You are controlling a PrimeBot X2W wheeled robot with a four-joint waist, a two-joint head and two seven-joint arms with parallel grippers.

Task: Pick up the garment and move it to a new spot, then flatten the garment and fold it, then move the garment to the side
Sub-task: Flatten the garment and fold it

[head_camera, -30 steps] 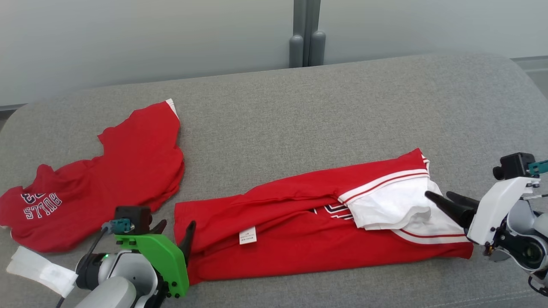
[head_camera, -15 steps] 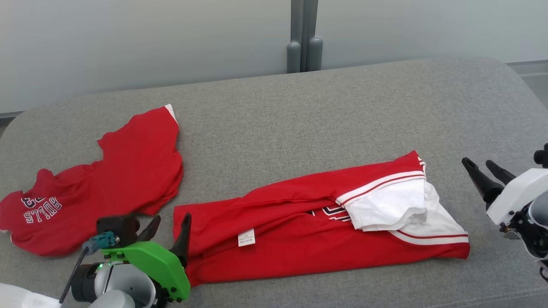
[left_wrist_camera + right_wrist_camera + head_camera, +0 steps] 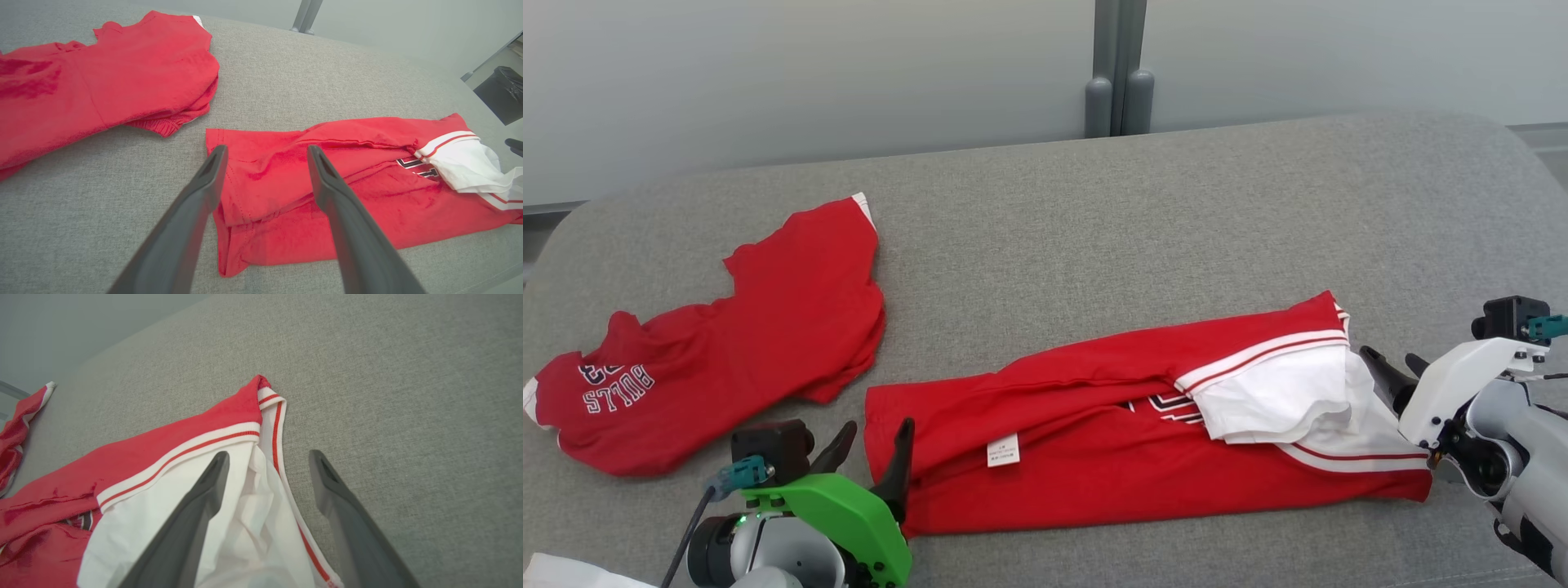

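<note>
Red garment (image 3: 1094,441) being re-approached

Folded lengthwise, it is being left across the near grey cushion (image 3: 1094,229). The right fingers (image 3: 1380,374), withdrawn moments ago, are being brought back to its white right end. The left fingers (image 3: 900,457) are being held at its left edge. Both pairs are being kept spread with nothing grasped, so another fold is judged pending.

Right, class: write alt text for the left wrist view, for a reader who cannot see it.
The open left gripper points at the near end of a folded red garment, white at its far end, lying on a grey cushion. A second red garment lies crumpled at the upper left.
</note>
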